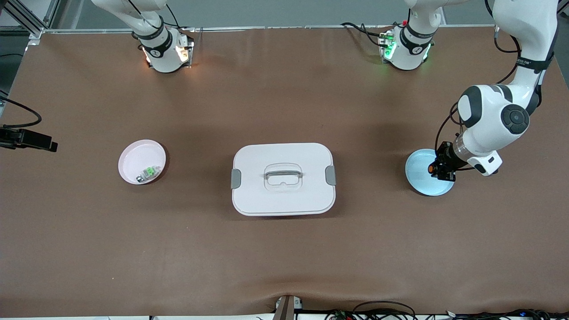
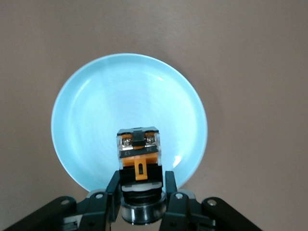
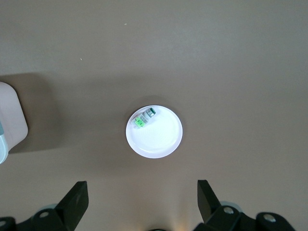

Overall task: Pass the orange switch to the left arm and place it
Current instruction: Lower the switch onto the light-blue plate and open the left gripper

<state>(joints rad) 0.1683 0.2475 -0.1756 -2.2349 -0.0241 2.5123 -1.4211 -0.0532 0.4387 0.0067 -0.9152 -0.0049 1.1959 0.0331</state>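
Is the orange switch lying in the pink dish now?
No, the orange switch is held in the left end effector above the blue dish; the pink dish holds a green component.

Orange switch [image 2: 139, 161]: small black body, orange insert, two screws on top, clamped in the left hand [image 2: 141, 187], up over the blue dish [image 1: 422, 175]. Box [image 1: 283, 178]: white, lid on, grey latches, mid-bench, well apart.
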